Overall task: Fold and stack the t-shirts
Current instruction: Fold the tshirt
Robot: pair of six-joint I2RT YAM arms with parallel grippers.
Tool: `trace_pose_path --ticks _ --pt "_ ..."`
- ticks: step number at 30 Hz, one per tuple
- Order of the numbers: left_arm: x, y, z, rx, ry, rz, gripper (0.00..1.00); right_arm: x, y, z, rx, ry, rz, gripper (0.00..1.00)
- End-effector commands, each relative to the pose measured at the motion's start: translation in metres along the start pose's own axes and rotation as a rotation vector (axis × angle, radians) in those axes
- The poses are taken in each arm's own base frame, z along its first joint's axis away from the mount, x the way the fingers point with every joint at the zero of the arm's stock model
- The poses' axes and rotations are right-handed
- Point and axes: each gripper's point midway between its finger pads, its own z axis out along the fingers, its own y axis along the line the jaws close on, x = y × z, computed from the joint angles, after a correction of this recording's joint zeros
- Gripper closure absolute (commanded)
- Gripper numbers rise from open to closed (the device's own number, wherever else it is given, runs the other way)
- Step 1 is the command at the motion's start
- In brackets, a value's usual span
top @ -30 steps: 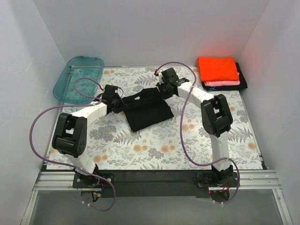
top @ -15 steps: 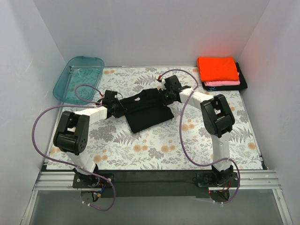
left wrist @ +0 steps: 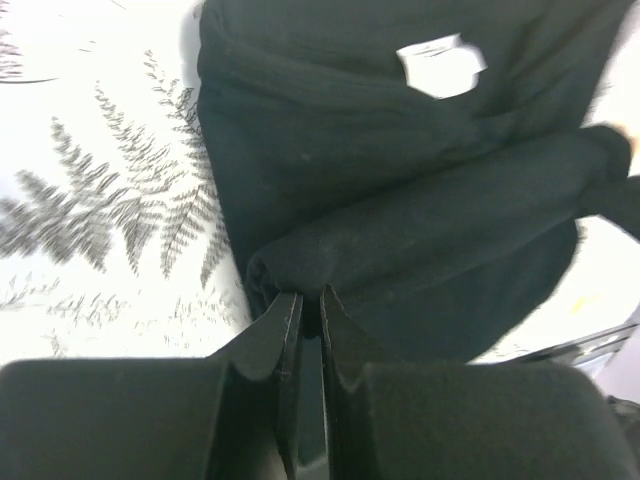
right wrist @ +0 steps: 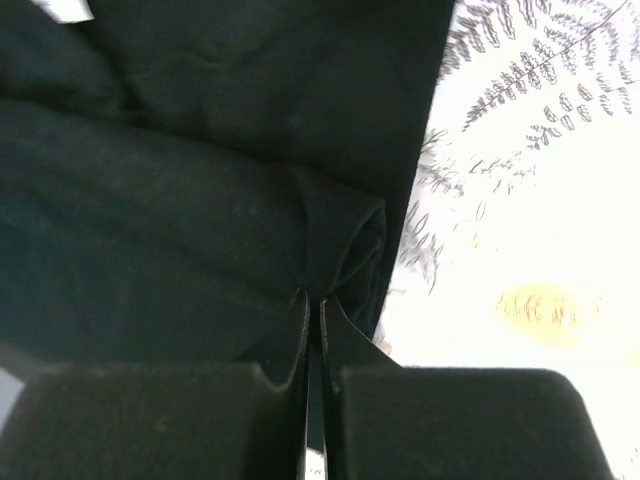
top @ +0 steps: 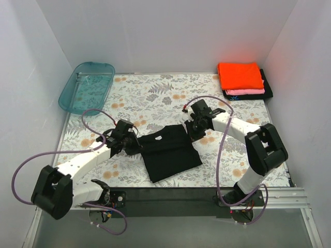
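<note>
A plain black t-shirt (top: 170, 154) lies partly folded on the flowered table cover, near the front middle. My left gripper (top: 136, 146) is shut on its left edge, and in the left wrist view the jaws (left wrist: 302, 298) pinch a rolled fold of the black cloth (left wrist: 400, 180). At the shirt's right edge my right gripper (top: 191, 132) is shut too, the jaws (right wrist: 311, 300) nipping a bunched corner of the cloth (right wrist: 200, 200). At the back right sits a folded stack: an orange t-shirt (top: 239, 75) on a pink one (top: 249, 92) on a black one (top: 268, 84).
A teal see-through tub (top: 87, 86) stands at the back left corner. White walls close in the left, right and back sides. Purple cables loop beside both arms. A dark strip (top: 170, 195) runs along the table's near edge.
Both arms have pulled back toward the near edge, dragging the black t-shirt with them from the table's middle to the front. Both grips have stayed shut on it.
</note>
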Motion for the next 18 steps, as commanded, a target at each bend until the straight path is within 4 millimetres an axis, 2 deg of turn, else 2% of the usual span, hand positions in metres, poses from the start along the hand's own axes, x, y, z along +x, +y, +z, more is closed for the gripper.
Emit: trace_pose_path --ticks 1,2,9,14,18 --pt "-0.013 0.004 -0.024 -0.038 -0.072 -0.036 1.0 -0.019 0.013 -0.034 -0.009 -0.079 -0.029 0.99" --pt "-0.014 0.002 -0.025 -0.037 -0.073 -0.037 1.0 -0.03 0.017 -0.042 -0.014 -0.109 -0.042 0.99" --pt "-0.025 -0.015 -0.035 0.0 -0.103 -0.063 1.0 -0.058 0.033 -0.065 -0.044 -0.165 -0.073 0.99" --pt "-0.041 -0.012 -0.033 -0.014 -0.188 -0.105 1.0 -0.071 0.036 -0.063 -0.058 -0.174 -0.074 0.99" --pt "-0.049 -0.011 -0.027 -0.005 -0.237 -0.125 1.0 -0.078 0.032 -0.05 -0.047 -0.16 -0.069 0.99"
